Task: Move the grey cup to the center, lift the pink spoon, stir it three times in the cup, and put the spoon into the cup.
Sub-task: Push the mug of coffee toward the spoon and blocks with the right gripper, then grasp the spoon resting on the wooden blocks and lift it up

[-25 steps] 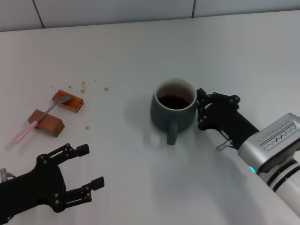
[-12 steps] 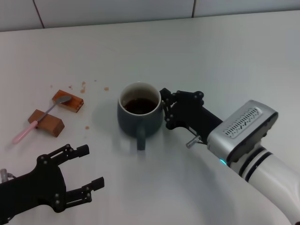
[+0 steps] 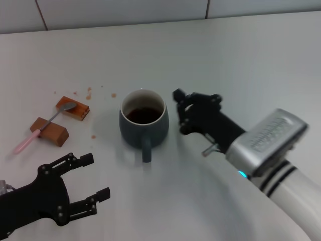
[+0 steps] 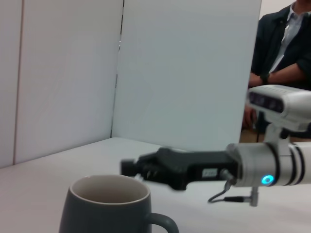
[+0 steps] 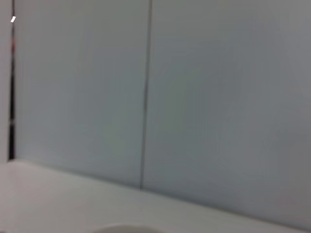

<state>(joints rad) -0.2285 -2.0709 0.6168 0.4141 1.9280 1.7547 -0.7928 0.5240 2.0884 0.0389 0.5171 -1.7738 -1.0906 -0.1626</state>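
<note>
Blue-grey ceramic, the grey cup (image 3: 143, 123) stands mid-table, dark liquid inside, handle toward the robot. Right gripper (image 3: 179, 111) sits just beside it, apart; fingers nearly closed. Left gripper (image 3: 90, 176) waits near, fingers wide. Best to withdraw clear without nudging the cup. The pink spoon (image 3: 44, 123) lies across brown blocks (image 3: 49, 130) to the left.

A grey cup (image 3: 143, 122) of smooth, softly glazed ceramic, pale at its inner rim and holding dark liquid, stands on a matt white tabletop (image 3: 251, 60) dusted with a few brown crumbs (image 3: 89, 92). The pink spoon (image 3: 44, 126), its handle pale plastic and its neck and bowl shiny metal, lies across two brown blocks (image 3: 60, 120) with a dull finish. The right gripper (image 3: 181, 111) and left gripper (image 3: 90, 183) are matt black, the right arm's casing (image 3: 268, 143) satin silver.
</note>
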